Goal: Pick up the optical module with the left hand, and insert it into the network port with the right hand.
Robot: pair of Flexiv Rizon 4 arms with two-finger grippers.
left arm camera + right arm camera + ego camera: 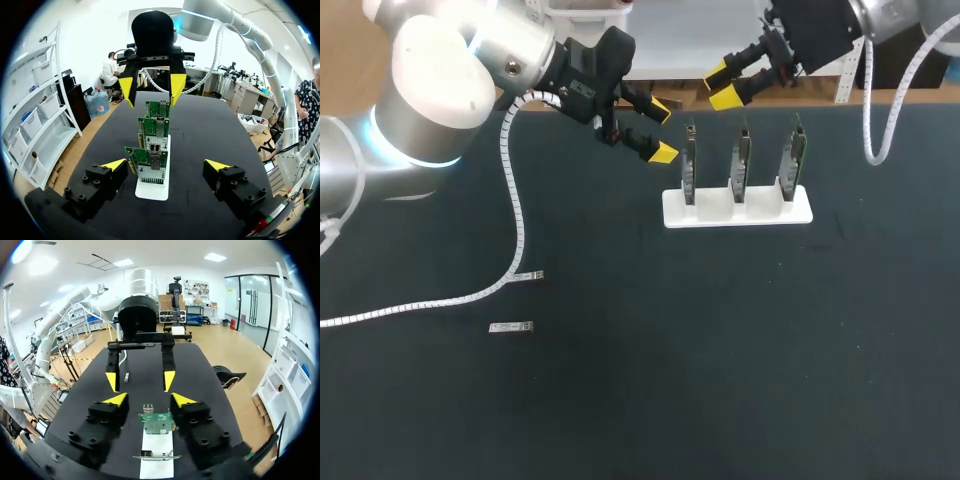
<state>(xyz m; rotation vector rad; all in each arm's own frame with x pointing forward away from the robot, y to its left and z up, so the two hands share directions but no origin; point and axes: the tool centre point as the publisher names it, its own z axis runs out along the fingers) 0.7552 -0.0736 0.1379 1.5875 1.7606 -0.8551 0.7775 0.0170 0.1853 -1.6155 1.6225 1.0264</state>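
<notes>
Currently my left jaws and right jaws both stand apart, empty, near the network cards [741,160]; the optical module [510,327] lies flat on the worktop [720,380] at the cards' eight o'clock, well apart.

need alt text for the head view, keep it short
Both arms hang over the far side of a dark table, left gripper and right gripper open and empty, close to a white stand holding three upright circuit cards. The optical module lies untouched on the table, nearer the camera on the left.
</notes>
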